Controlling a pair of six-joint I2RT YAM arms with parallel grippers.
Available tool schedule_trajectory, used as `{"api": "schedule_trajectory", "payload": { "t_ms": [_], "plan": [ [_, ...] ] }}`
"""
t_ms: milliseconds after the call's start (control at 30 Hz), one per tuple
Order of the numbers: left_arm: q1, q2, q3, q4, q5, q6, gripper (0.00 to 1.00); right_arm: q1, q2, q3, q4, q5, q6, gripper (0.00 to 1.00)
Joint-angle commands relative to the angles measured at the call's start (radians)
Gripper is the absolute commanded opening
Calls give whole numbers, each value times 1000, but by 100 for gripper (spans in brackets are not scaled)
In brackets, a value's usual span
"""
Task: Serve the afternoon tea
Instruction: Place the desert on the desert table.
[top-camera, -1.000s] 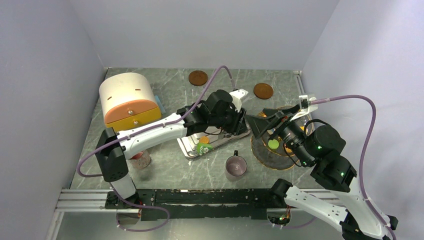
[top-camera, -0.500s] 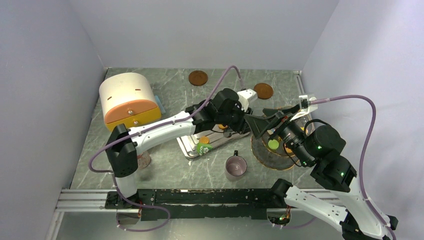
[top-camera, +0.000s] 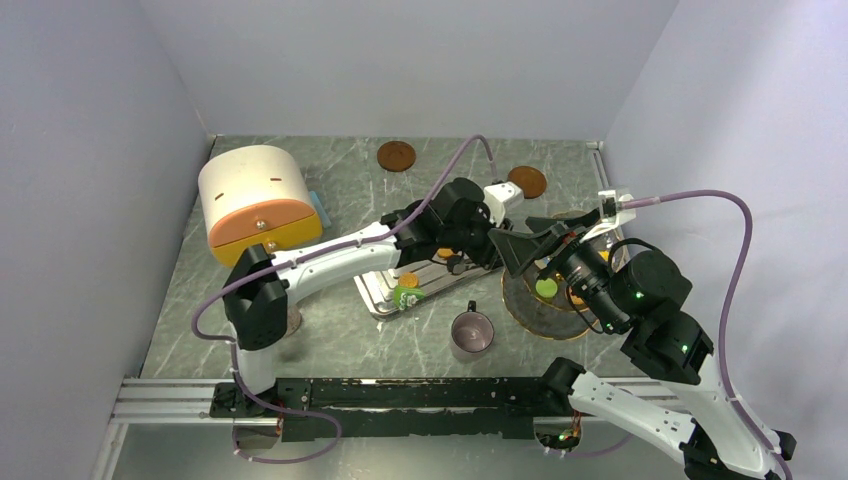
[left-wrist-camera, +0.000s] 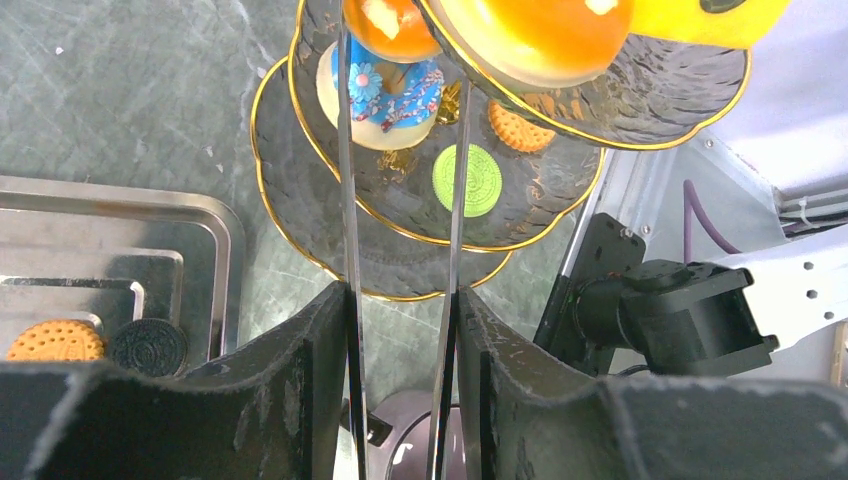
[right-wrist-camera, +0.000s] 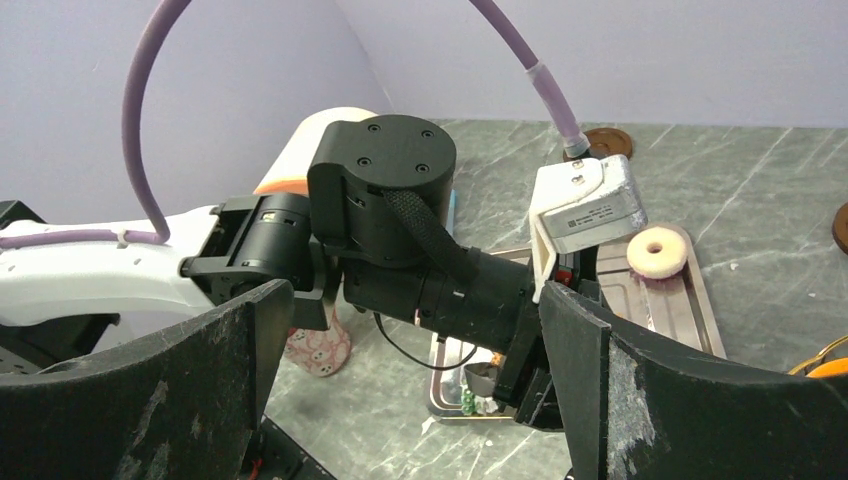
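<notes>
Across tabletop (left-wrist-camera: 120, 90), left fingers (left-wrist-camera: 290, 400) with tongs (left-wrist-camera: 345, 200) neared stand (left-wrist-camera: 400, 270).

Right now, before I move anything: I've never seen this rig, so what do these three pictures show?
A left robot arm and a right robot arm stand at a table. The wide picture looks down from above; the other two come from cameras on each wrist. The left end effector grips metal tongs, whose tips reach an orange treat at a tiered glass stand carrying a blue doughnut and a green cookie. The right end effector is open, empty. A steel tray and a mug sit nearby.
</notes>
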Motion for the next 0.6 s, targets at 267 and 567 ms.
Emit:
{"api": "schedule_trajectory", "payload": {
  "t_ms": [267, 567],
  "plan": [
    [-6, 41, 71, 106, 61, 34, 42, -1, -12, -8, 17, 13, -7, 98],
    [-6, 66, 78, 139, 99, 39, 44, -1, -2, -4, 19, 17, -14, 98]
  ]
}}
